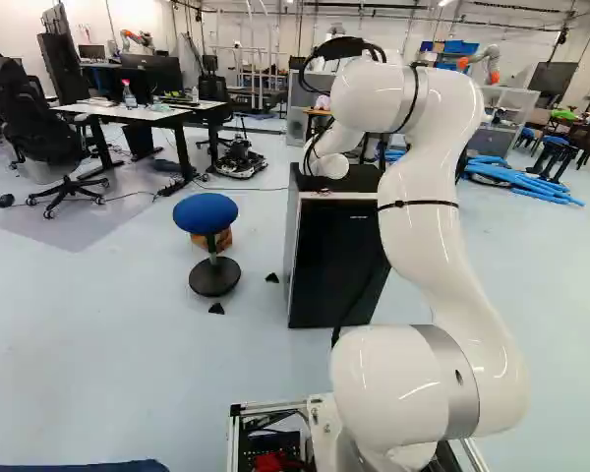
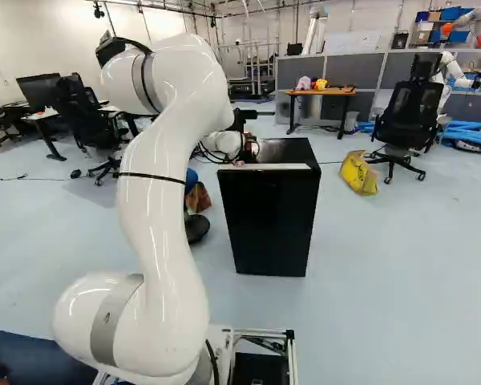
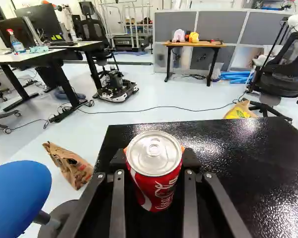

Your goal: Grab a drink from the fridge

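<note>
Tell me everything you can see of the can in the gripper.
The red can has white lettering and a silvery, metallic-looking lid with its tab in place; it appears unopened. It stands roughly upright, gripped from both sides by the gripper, against the black fridge top. Whether its hidden base touches that top, I can't tell.

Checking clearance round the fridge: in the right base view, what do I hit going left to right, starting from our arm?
White arm → black fridge → yellow bag → black office chair → blue tubes.
</note>
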